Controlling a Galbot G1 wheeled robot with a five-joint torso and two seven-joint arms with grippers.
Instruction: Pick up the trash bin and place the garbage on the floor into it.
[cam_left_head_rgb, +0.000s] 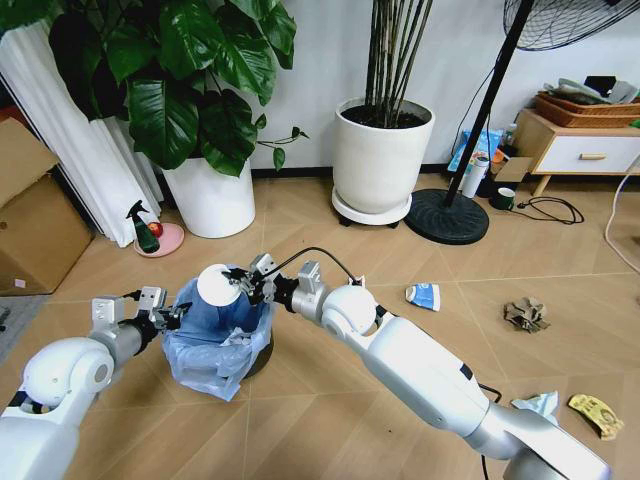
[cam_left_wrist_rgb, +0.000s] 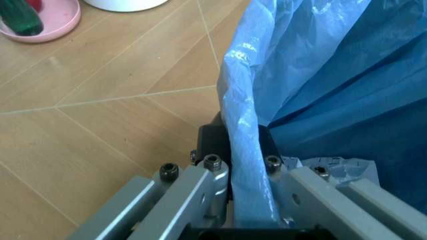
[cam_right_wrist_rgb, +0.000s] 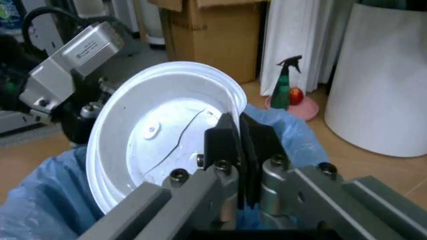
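Right gripper (cam_left_head_rgb: 243, 281): jaws pressed together on the rim of a white, round plastic bowl with a hairline crack across its inner face (cam_right_wrist_rgb: 160, 145). The bowl is tilted on edge, directly over the mouth of the trash bin (cam_left_head_rgb: 222, 335).

Left gripper (cam_left_head_rgb: 180, 313): jaws clamped on the near rim of the bin, with the crinkly light blue bag liner (cam_left_wrist_rgb: 243, 150) pinched between the fingers. In the left wrist view the dark rim edge shows just beyond the fingertips.

Bin: small, round, dark, with the bag billowing over its sides; it stands between the two grippers.

Outward from the right arm, on the herringbone wooden floor (cam_left_head_rgb: 330, 420): blue wrapper (cam_left_head_rgb: 424, 296), crumpled brown paper (cam_left_head_rgb: 526, 314), white crumpled piece (cam_left_head_rgb: 538, 403), yellow wrapper (cam_left_head_rgb: 596, 415). All lie well apart from both grippers.
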